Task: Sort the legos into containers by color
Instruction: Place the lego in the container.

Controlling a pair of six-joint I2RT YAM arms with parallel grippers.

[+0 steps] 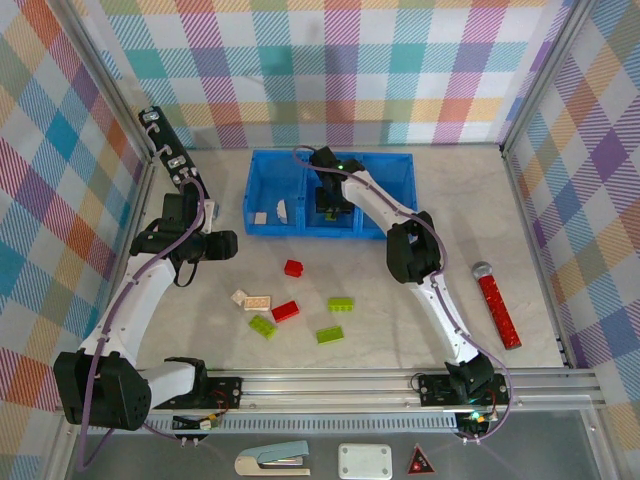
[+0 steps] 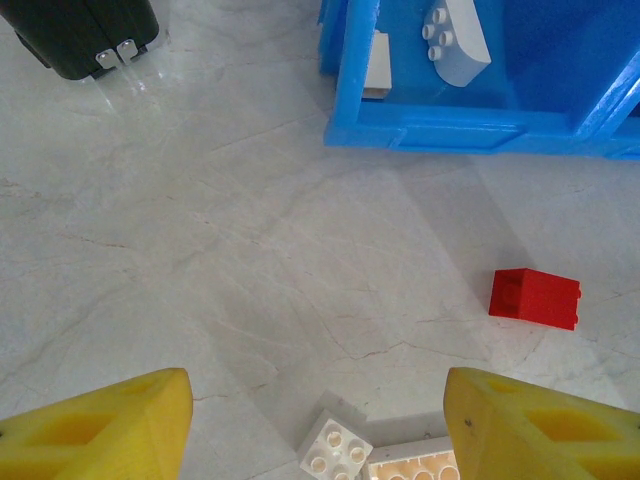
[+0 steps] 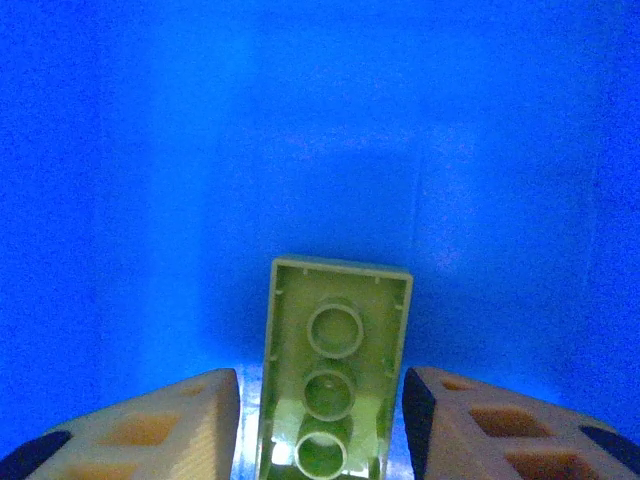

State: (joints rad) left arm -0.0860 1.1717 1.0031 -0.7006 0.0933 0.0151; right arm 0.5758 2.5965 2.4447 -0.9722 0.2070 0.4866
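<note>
Right gripper (image 3: 318, 385) fingers (image 3: 150, 425) flank, clamping unclear, the pinchable long sides of a seemingly light, rigid lime green plastic brick (image 3: 338, 310) inside the blue plastic tray (image 1: 270, 231).

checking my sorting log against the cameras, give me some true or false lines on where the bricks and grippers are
1. Two white bricks lie in the left compartment of the blue tray. True.
2. The left gripper holds a red brick. False: it is open and empty above the table.
3. A green brick sits between the fingers of the right gripper, inside the tray. True.
4. Every green piece is in the tray. False: three loose green bricks lie on the table.
</note>
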